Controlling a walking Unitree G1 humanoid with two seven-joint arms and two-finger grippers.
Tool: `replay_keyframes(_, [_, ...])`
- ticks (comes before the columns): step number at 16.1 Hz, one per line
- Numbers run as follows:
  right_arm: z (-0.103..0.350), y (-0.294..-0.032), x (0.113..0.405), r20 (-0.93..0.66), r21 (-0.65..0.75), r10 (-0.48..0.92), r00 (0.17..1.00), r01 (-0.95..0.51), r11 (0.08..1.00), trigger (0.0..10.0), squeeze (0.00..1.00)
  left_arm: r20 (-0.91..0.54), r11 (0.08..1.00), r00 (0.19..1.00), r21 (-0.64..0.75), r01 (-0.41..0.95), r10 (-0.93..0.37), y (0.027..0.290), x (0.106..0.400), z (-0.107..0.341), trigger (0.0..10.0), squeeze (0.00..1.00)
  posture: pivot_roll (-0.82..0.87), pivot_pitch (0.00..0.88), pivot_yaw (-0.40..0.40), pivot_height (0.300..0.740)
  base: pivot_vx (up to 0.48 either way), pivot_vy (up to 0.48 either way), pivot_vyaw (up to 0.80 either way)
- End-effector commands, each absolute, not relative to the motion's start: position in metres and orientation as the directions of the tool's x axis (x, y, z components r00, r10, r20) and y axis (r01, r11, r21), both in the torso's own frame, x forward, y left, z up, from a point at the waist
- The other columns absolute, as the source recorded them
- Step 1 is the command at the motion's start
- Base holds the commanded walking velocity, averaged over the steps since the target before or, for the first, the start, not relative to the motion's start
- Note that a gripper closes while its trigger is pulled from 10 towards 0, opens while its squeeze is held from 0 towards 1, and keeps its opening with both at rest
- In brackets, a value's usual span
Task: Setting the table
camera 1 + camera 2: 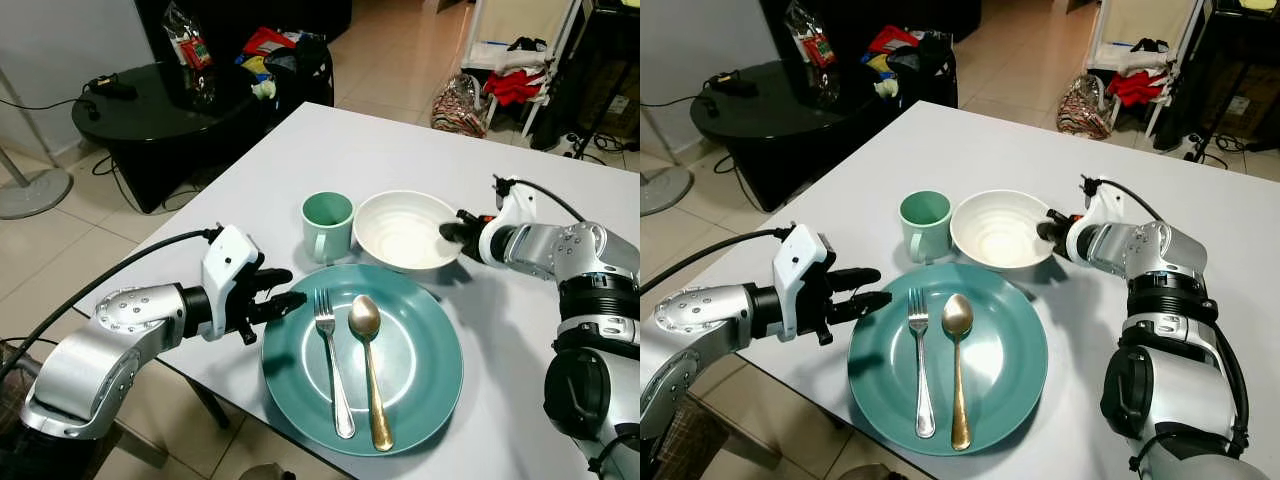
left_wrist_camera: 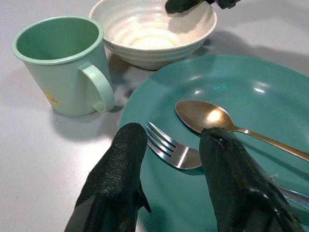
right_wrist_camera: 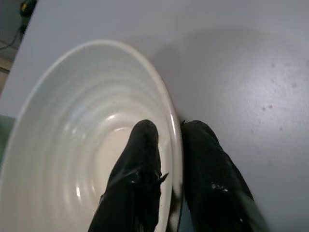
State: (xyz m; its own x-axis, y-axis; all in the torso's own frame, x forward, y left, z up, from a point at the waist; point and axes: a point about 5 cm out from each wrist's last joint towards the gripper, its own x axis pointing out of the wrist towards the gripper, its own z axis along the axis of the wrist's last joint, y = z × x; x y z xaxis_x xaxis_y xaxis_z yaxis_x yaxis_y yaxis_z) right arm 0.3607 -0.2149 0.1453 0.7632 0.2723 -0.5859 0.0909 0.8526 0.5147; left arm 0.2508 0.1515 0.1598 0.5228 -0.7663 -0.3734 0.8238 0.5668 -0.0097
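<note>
The right gripper pinches the rim of the white bowl, one finger inside and one outside, likely so it can slide or lift the bowl. The bowl sits on the table beside the green cup, just behind the big plate. A fork and a spoon lie on the plate. The left gripper waits at the plate's edge, fingers apart and holding nothing, probably ready for the fork.

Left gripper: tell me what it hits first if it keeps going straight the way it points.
The left gripper, fingers open at the teal plate's rim, would probably pass above the fork and spoon and meet the plate's far side or the bowl first; exact height above the plate is unclear.
</note>
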Motion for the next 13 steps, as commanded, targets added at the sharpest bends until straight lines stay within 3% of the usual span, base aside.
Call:
replay_keyframes(1, [0.148, -0.217, 0.36, -0.573, 0.513, 0.266, 0.775, 0.086, 0.854, 10.0, 1.0, -0.385, 0.569, 0.529, 0.011, 0.822, -0.756, 0.153, 0.252, 0.161, 10.0, 0.0, 0.02, 0.0, 0.063, 0.74, 0.0, 0.0, 0.0])
replay_keyframes(5, [0.168, -0.221, 0.358, -0.53, 0.474, 0.264, 0.806, 0.024, 0.88, 10.0, 1.0, -0.361, 0.577, 0.542, 0.014, 0.817, -0.758, 0.152, 0.253, 0.163, 10.0, 0.0, 0.01, 0.0, 0.062, 0.74, 0.0, 0.0, 0.0])
replay_keyframes(9, [0.209, -0.231, 0.329, -0.391, 0.418, 0.317, 0.864, -0.139, 0.898, 10.0, 1.0, -0.345, 0.584, 0.55, 0.007, 0.812, -0.761, 0.155, 0.248, 0.166, 10.0, 0.0, 0.0, 0.0, 0.067, 0.74, 0.0, 0.0, 0.0])
replay_keyframes(10, [0.22, -0.231, 0.321, -0.318, 0.369, 0.306, 0.897, -0.18, 0.912, 10.0, 1.0, -0.346, 0.588, 0.557, 0.019, 0.809, -0.755, 0.157, 0.246, 0.167, 10.0, 0.0, 0.0, 0.0, 0.07, 0.74, 0.0, 0.0, 0.0])
replay_keyframes(11, [0.242, -0.233, 0.307, -0.118, 0.144, 0.166, 0.979, -0.148, 0.978, 10.0, 1.0, -0.366, 0.589, 0.564, 0.05, 0.807, -0.741, 0.159, 0.242, 0.167, 10.0, 0.0, 0.0, 0.0, 0.076, 0.74, 0.0, 0.0, 0.0])
replay_keyframes(13, [0.248, -0.22, 0.292, -0.008, 0.026, 0.156, 0.988, -0.156, 0.987, 10.0, 1.0, -0.342, 0.63, 0.62, 0.095, 0.771, -0.706, 0.161, 0.245, 0.171, 10.0, 0.0, -0.02, 0.0, 0.095, 0.74, 0.0, 0.0, 0.0])
